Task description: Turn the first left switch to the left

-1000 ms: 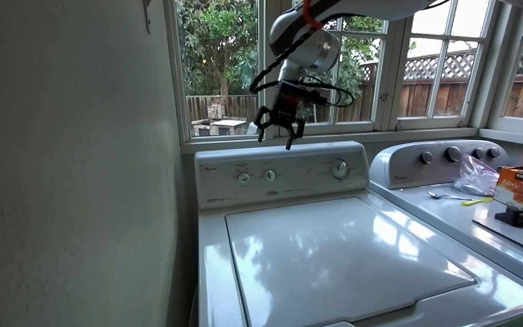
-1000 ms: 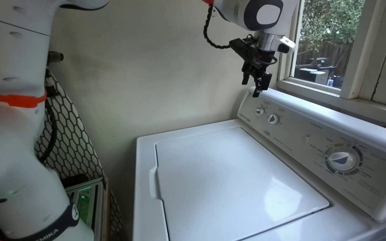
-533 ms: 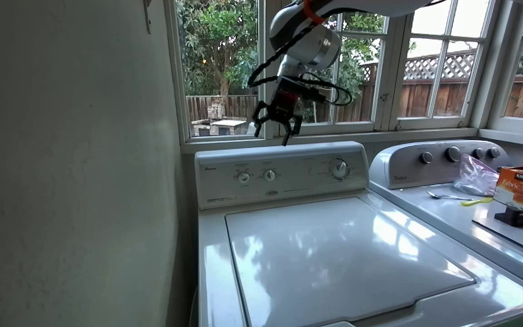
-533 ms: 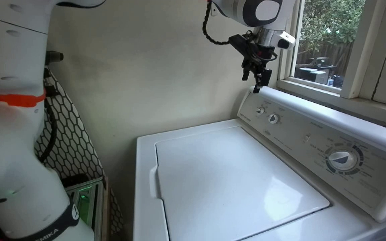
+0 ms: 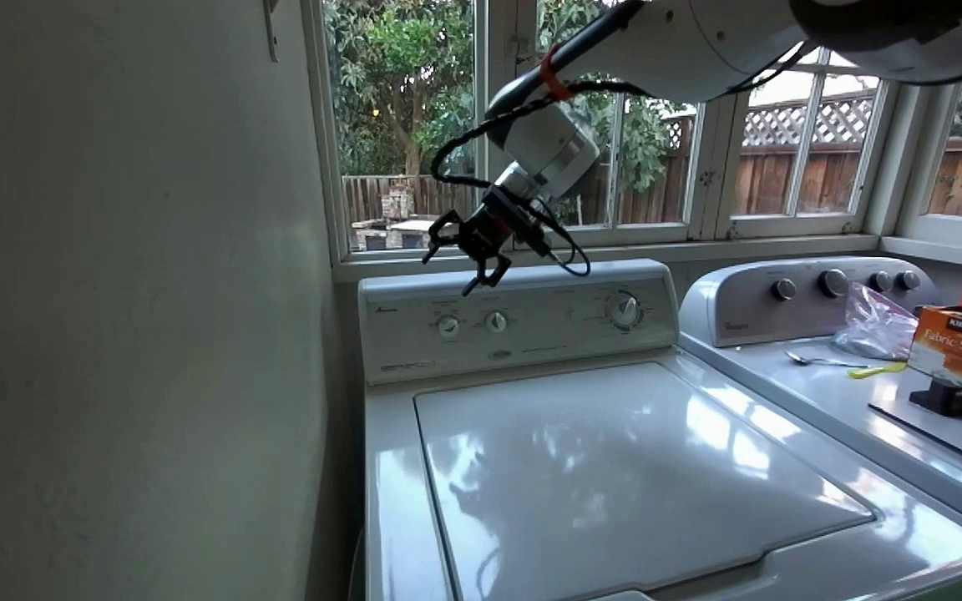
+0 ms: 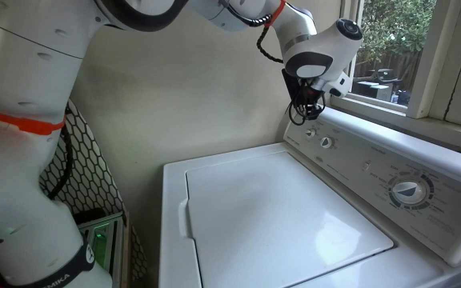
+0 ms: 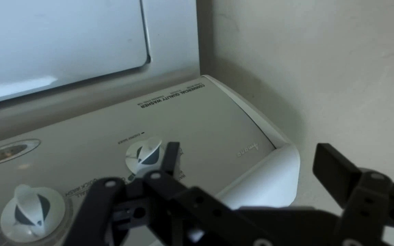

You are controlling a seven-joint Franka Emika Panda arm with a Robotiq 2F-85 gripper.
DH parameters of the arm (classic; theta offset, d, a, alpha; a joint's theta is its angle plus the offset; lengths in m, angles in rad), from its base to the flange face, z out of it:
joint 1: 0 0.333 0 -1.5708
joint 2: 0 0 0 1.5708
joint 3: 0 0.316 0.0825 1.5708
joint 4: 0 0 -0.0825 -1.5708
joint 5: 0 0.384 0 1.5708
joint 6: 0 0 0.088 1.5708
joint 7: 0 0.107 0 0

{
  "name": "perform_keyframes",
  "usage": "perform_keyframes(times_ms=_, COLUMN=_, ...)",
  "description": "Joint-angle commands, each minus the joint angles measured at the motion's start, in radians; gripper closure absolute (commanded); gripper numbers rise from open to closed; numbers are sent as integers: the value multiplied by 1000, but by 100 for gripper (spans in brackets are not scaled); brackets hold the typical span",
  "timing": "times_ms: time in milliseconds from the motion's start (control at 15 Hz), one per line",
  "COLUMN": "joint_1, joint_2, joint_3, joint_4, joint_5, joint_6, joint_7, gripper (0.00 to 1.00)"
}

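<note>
The leftmost switch is a small white round knob (image 5: 448, 326) on the washer's control panel. It also shows in the other views (image 6: 310, 133) (image 7: 145, 154); in the wrist view a gripper finger partly covers its lower right side. My gripper (image 5: 448, 275) is open and empty, tilted, above this knob near the panel's top edge. In the wrist view the gripper (image 7: 250, 147) has its fingers wide apart, one beside the knob and one over the wall. In an exterior view cables partly hide the gripper (image 6: 311, 113). No contact with the knob shows clearly.
A second white knob (image 5: 496, 322) sits right of the leftmost one, and a larger dial (image 5: 624, 310) farther right. The wall (image 5: 155, 317) stands close on the left. The window sill (image 5: 698, 250) runs behind the panel. A second machine (image 5: 815, 300) stands to the right.
The gripper has tilted and moved left and slightly down toward the panel's left end. The arm has swung lower. The gripper stays open and the knobs look unchanged.
</note>
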Motion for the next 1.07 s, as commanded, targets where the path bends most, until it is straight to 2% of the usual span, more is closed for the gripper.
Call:
perform_keyframes(times_ms=0, joint_1=-24, joint_2=79, joint_3=33, joint_4=13, joint_5=157, joint_6=81, joint_7=-28, gripper=0)
perform_keyframes(times_ms=67, joint_1=-22, joint_2=90, joint_3=34, joint_4=13, joint_5=183, joint_6=83, joint_7=-28, gripper=0)
perform_keyframes(times_ms=133, joint_1=-4, joint_2=62, joint_3=4, joint_4=3, joint_5=129, joint_6=54, joint_7=-22, gripper=0)
perform_keyframes(times_ms=400, joint_1=-3, joint_2=85, joint_3=7, joint_4=10, joint_5=165, joint_6=63, joint_7=-23, gripper=0)
perform_keyframes(times_ms=800, joint_1=-2, joint_2=85, joint_3=-5, joint_4=-48, joint_5=209, joint_6=163, joint_7=6, gripper=0)
perform_keyframes(times_ms=1000, joint_1=-9, joint_2=89, joint_3=9, joint_4=-70, joint_5=274, joint_6=218, joint_7=-5, gripper=0)
